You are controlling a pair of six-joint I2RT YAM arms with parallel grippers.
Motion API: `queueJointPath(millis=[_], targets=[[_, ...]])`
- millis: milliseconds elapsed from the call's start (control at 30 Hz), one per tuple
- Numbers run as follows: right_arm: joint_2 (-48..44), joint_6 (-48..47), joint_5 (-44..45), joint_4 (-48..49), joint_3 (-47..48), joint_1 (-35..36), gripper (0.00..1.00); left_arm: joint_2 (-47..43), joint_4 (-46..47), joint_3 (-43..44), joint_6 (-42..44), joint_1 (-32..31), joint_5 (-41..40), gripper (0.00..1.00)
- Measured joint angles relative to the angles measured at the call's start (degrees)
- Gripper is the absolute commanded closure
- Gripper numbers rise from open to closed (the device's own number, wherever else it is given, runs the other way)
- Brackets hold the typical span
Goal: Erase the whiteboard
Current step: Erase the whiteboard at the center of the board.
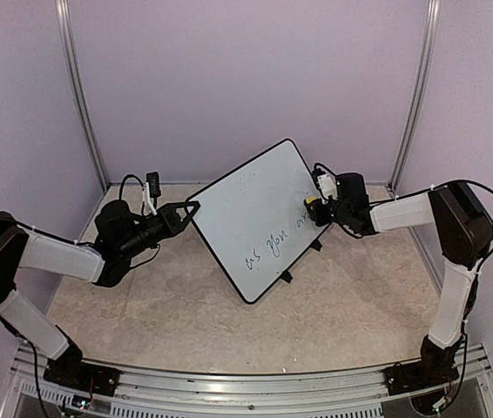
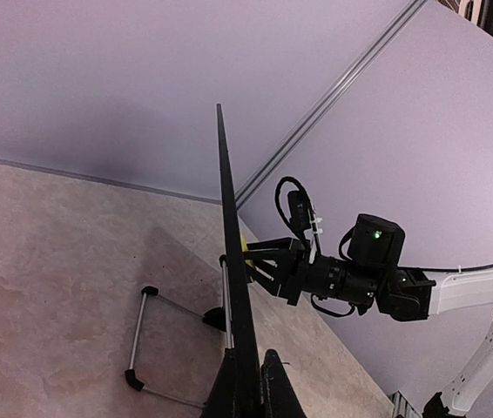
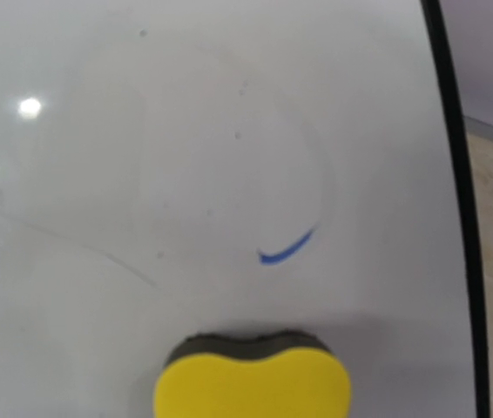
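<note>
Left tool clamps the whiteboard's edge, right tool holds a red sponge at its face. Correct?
Not red: the sponge is yellow, as the right wrist view shows. The rest holds: left tool clamps the whiteboard at its edge, right tool holds the sponge at its face.

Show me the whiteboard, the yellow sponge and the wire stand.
whiteboard (image 1: 251, 205), top external view, bare middle of face
yellow sponge (image 3: 253, 389), right wrist view, yellow face
wire stand (image 2: 138, 333), left wrist view, silver rod

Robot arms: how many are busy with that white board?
2. The left arm reaches in from the left, its pincer clamping the whiteboard by its edge. The right arm comes from the right, holding a yellow sponge against the board's face.
</note>
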Motion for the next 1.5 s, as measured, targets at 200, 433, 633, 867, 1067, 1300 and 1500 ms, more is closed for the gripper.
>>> queueJointPath(millis=[200,433,633,867,1067,1300,1500], targets=[[1.05,0.02,0.46,-5.05,5.38,-0.79,1.00,0.00,0.00,0.00,0.04,-0.02,-0.02,1.00],[3.48,0.48,0.24,-6.97,11.63,-1.70,1.00,-0.09,0.02,0.00,0.28,-0.17,-0.04,1.00],[3.26,1.68,-0.17,-3.30,8.04,-1.86,1.00,-0.09,-0.02,0.00,0.28,-0.20,-0.04,1.00],[1.81,2.14,-0.24,0.26,1.75,-2.25,1.00,-0.09,0.00,0.00,0.20,-0.20,-0.04,1.00],[1.79,2.10,-0.31,0.13,1.92,-2.25,1.00,-0.09,0.00,0.00,0.22,-0.20,-0.04,1.00],[1.70,1.84,-1.29,-2.21,3.23,-2.27,1.00,-0.09,0.00,0.00,0.22,-0.20,-0.04,1.00],[0.02,1.09,-0.63,-2.03,2.91,1.31,1.00,-0.09,0.00,0.00,0.15,-0.20,-0.04,1.00]])
